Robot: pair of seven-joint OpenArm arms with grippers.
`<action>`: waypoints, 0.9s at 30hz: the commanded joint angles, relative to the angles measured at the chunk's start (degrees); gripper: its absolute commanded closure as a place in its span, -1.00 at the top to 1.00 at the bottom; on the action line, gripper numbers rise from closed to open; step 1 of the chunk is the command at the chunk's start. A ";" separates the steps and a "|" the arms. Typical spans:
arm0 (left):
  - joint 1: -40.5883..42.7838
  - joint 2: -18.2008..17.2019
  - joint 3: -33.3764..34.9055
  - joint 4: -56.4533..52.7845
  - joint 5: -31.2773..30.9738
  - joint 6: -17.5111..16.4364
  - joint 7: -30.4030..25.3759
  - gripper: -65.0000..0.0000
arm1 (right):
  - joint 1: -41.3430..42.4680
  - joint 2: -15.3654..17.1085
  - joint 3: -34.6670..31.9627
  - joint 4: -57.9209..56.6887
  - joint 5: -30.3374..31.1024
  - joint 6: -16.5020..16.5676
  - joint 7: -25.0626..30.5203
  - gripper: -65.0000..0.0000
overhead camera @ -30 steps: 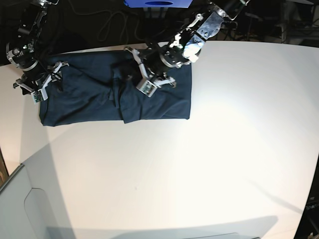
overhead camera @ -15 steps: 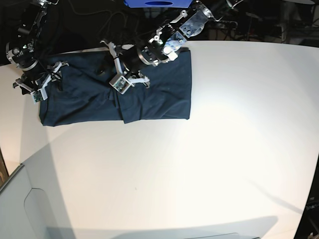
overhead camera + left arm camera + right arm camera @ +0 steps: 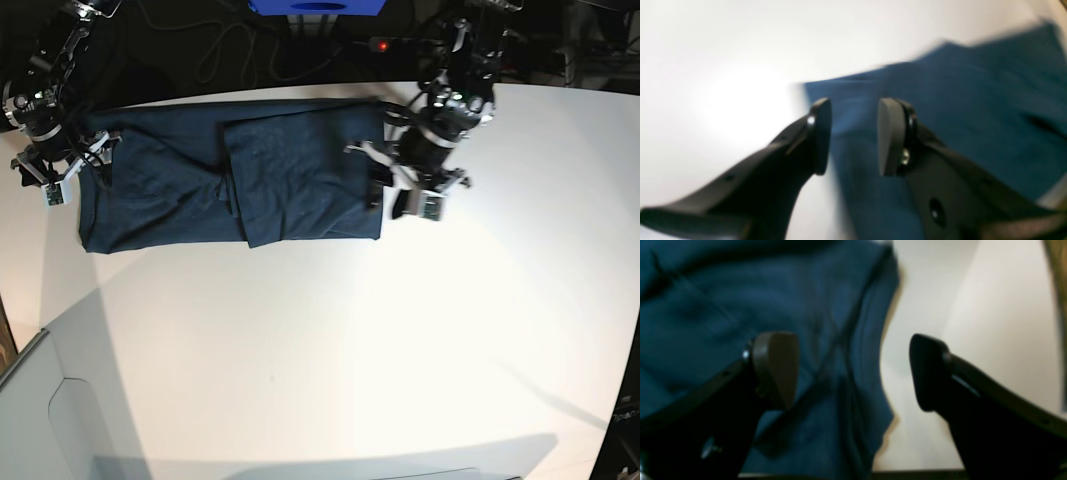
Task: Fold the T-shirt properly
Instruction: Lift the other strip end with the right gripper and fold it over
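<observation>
Navy T-shirt [image 3: 230, 185] lies part-folded on the white table [image 3: 400, 350], both claws parted and empty.

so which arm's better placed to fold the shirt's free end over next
Right, probably. The left gripper hangs open right at the shirt's neat short edge, as the left wrist view shows. The right gripper, also open, sits by the bunched opposite end.
</observation>
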 commanded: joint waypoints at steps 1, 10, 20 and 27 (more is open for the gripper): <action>0.38 -0.19 -1.75 1.10 -0.28 -0.38 -1.27 -0.30 | 1.35 0.87 0.29 -0.32 0.92 1.13 1.74 0.54; 2.75 -0.19 -9.40 1.01 -0.28 -0.47 -1.27 -0.30 | 5.21 1.84 0.29 -8.41 0.92 1.04 1.83 0.54; 2.40 -0.19 -9.05 0.66 -0.28 -0.47 -1.36 -0.30 | 6.44 2.98 0.29 -16.32 1.09 1.31 1.92 0.50; 2.49 -0.19 -9.05 0.57 -0.28 -0.47 -1.36 -0.30 | 6.18 1.66 -1.99 -16.67 1.09 1.31 1.74 -0.38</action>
